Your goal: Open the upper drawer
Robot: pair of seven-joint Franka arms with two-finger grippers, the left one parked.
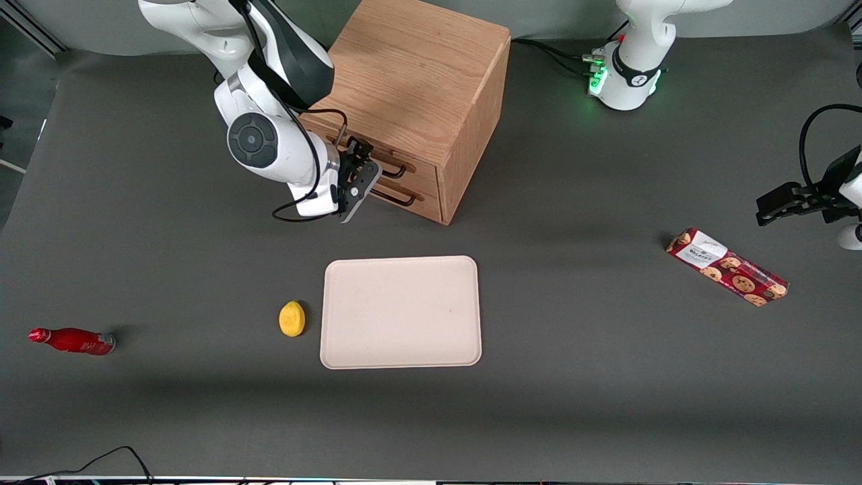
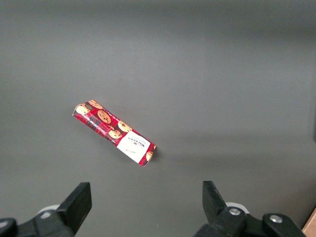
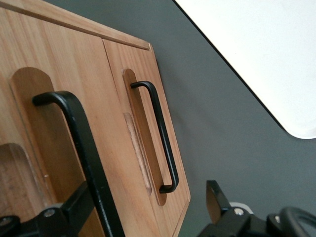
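The oak cabinet [image 1: 417, 74] stands nearer the working arm's end of the table, its drawer fronts turned toward the front camera. The upper drawer [image 1: 421, 164] sits flush and shut, with its thin dark bar handle [image 1: 397, 170] partly hidden by my gripper [image 1: 360, 176]. In the right wrist view the upper drawer front [image 3: 59, 64] is at the left of the frame. Its handle [image 3: 81, 143] runs between my open fingers, close against one finger [image 3: 74, 207] and apart from the other. My gripper [image 3: 145, 210] holds nothing. The lowest drawer's handle [image 3: 155, 133] lies beside it.
A beige tray [image 1: 401, 312] lies nearer the front camera than the cabinet, with a yellow lemon [image 1: 291, 318] beside it. A red bottle [image 1: 72, 341] lies toward the working arm's end. A red cookie packet [image 1: 727, 267] lies toward the parked arm's end and also shows in the left wrist view [image 2: 114, 133].
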